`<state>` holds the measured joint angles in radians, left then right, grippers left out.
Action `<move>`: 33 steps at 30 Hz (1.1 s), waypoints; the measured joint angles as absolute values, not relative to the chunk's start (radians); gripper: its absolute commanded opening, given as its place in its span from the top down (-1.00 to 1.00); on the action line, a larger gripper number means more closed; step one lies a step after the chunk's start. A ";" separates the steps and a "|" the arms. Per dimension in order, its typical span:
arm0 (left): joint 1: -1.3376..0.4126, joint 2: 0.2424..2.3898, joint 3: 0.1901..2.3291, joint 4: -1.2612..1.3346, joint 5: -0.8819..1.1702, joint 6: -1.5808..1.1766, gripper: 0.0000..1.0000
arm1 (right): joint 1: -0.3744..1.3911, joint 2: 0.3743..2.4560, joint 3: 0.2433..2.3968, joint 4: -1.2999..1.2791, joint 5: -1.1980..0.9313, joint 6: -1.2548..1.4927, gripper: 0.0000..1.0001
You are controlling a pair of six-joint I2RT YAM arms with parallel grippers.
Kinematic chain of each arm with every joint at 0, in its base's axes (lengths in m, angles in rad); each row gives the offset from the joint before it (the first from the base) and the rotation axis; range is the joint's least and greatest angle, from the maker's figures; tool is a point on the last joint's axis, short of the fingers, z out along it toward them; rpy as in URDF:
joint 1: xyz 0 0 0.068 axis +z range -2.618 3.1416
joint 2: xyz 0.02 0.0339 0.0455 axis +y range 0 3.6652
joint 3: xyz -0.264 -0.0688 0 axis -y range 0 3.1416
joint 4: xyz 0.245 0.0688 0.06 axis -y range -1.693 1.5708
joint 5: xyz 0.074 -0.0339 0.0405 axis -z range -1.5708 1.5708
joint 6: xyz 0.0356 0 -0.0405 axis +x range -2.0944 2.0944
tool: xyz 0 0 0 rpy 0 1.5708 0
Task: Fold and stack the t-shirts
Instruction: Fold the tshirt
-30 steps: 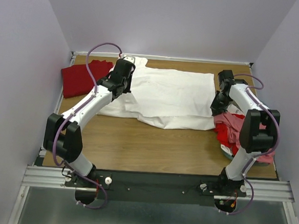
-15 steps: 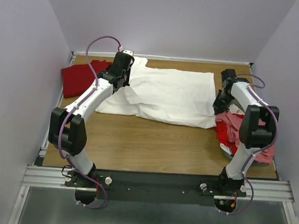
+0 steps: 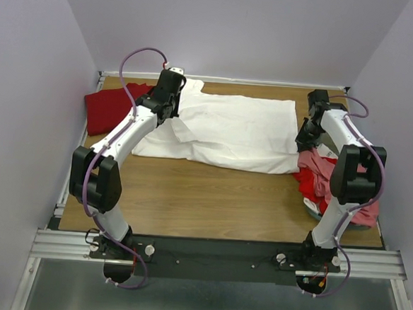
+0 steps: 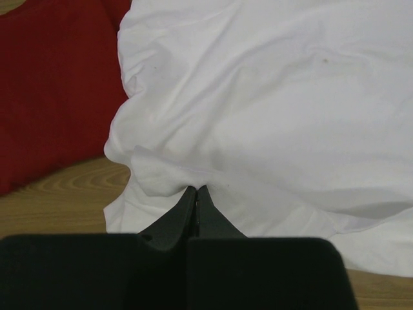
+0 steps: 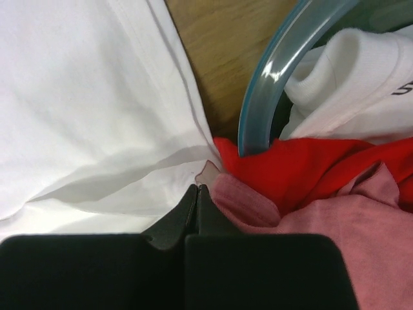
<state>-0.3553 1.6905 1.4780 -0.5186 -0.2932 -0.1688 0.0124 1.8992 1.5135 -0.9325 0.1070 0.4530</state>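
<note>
A large white t-shirt (image 3: 229, 132) is lying part-folded across the far middle of the desk (image 3: 210, 198). The left tool (image 4: 196, 190) and right tool (image 5: 197, 188) are pinching its side edges. A dark red shirt (image 3: 111, 106) is sitting folded at the far left corner, and red and pink shirts (image 3: 318, 178) are waiting at the right edge.

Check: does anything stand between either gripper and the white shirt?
Nothing visible does. The left gripper is shut on a fold of the white shirt; the right gripper is shut on its edge, beside the red shirt.

White t-shirt (image 3: 237, 129), dark red t-shirt (image 3: 107, 109)
</note>
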 measured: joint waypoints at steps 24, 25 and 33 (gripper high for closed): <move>-0.315 1.761 1.526 -0.536 -0.315 -0.188 -0.34 | -0.010 1.973 1.592 -0.939 0.118 0.431 -0.25; -0.311 1.765 1.530 -0.537 -0.311 -0.186 -0.40 | -0.010 1.980 1.603 -0.939 0.115 0.427 -0.42; -0.141 1.632 1.354 -0.494 -0.251 -0.264 -0.38 | -0.014 1.980 1.663 -0.934 0.063 0.397 -0.71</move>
<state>-0.1406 1.6318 1.3537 -0.4938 -0.2512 -0.2642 -0.0135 1.9797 1.6627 -0.9340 0.0631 0.3969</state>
